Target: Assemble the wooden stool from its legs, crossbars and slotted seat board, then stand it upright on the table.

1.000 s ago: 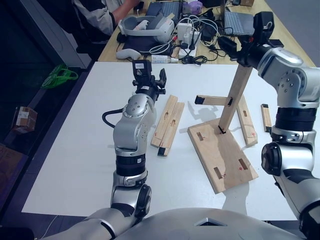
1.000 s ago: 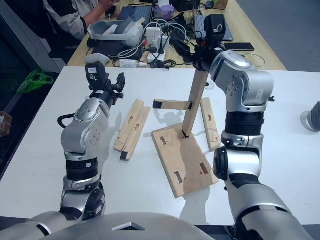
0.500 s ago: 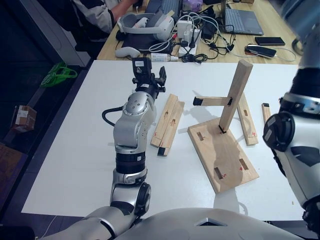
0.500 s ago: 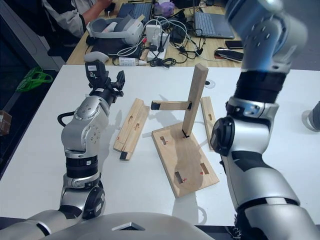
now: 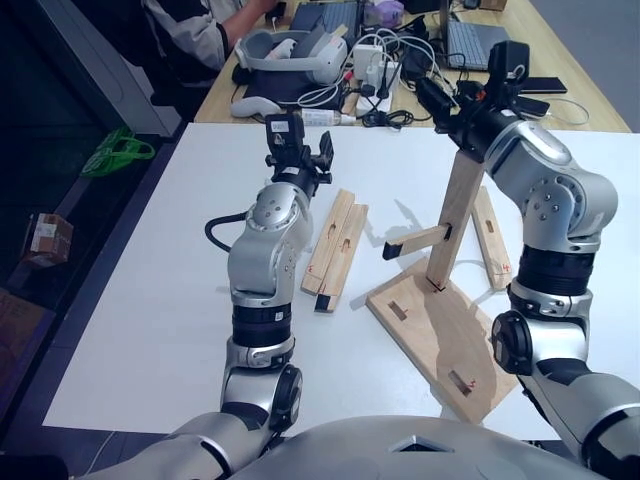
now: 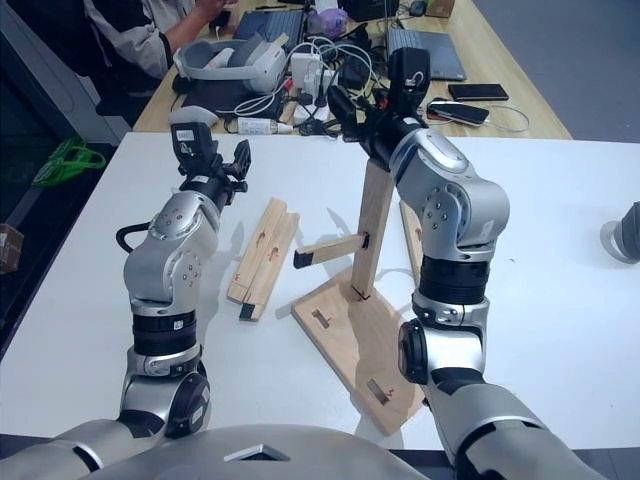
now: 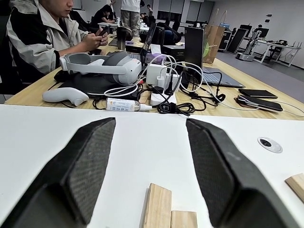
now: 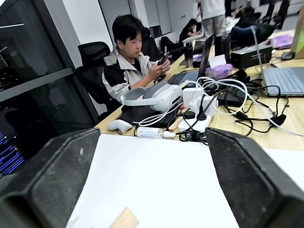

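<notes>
On the white table, head views: the slotted seat board lies flat near the front edge, before the right arm, with two slots showing in its top.
upright leg: stands in a slot near the seat board's far end, leaning a little.
crossbar: juts from the upright leg partway up, over the seat board's far edge, with its dark end toward the left arm.
pair of legs: flat, side by side and touching, apart from the seat board on its left-arm side.
single leg: flat on the table just beyond the seat board, behind the upright leg.
right gripper: at the upright leg's top, high over the seat board; I cannot tell whether it touches the wood.
left gripper: above the table past the far ends of the pair of legs, well apart from the seat board.
left wrist view, fingers: partly open; the ends of the pair of legs lie on the table below the gap.
desk: beyond the table, carrying a headset, a controller and cables.
right wrist view, fingers: spread wide apart; a corner of light wood pokes up low in the gap.
</notes>
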### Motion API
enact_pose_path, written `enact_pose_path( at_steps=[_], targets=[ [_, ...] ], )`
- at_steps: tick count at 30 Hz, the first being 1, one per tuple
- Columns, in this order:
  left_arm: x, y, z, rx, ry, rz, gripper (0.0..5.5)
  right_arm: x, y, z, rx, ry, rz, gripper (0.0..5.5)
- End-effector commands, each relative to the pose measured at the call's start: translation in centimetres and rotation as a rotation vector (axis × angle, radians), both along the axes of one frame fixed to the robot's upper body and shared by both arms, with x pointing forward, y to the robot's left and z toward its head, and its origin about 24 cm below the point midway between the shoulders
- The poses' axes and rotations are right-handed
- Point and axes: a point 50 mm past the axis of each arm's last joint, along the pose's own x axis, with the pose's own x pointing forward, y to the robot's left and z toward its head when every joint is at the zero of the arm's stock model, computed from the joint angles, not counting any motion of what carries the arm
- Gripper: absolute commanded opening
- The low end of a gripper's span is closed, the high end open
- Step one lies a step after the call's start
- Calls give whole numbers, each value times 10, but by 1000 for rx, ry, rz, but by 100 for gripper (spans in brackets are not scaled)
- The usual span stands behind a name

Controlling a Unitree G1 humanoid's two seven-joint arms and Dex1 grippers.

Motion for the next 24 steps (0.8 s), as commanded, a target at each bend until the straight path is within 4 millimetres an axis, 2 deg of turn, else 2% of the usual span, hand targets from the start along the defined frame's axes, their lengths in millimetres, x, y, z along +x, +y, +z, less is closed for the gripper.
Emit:
enact_pose_path(
  at_steps=[1, 4, 7, 9, 13, 15, 18, 21, 24],
  targets=[
    [3, -1, 6, 10, -19, -1, 275, -7, -21, 72, 131, -323, 69, 410],
    [4, 3, 7, 13, -24, 8, 275, -31, -37, 98, 217, -367, 426, 410],
    [5, 12, 6, 18, -25, 37, 275, -69, -61, 94, 114, -252, 755, 410],
    [5, 22, 5, 20, -24, 69, 275, -94, -68, 84, 37, -116, 917, 410],
    [7, 29, 6, 28, -27, 94, 275, -143, -71, 48, -23, 161, 1155, 410],
    [7, 29, 7, 29, -29, 93, 275, -157, -72, 30, -22, 266, 1191, 410],
    [7, 27, 7, 32, -29, 81, 275, -186, -74, -9, -3, 496, 1229, 410],
    [8, 27, 8, 36, -28, 78, 275, -196, -84, -48, -11, 698, 1180, 410],
    [11, 27, 11, 41, -35, 75, 275, -196, -102, -91, -150, 833, 1103, 410]
  ],
)
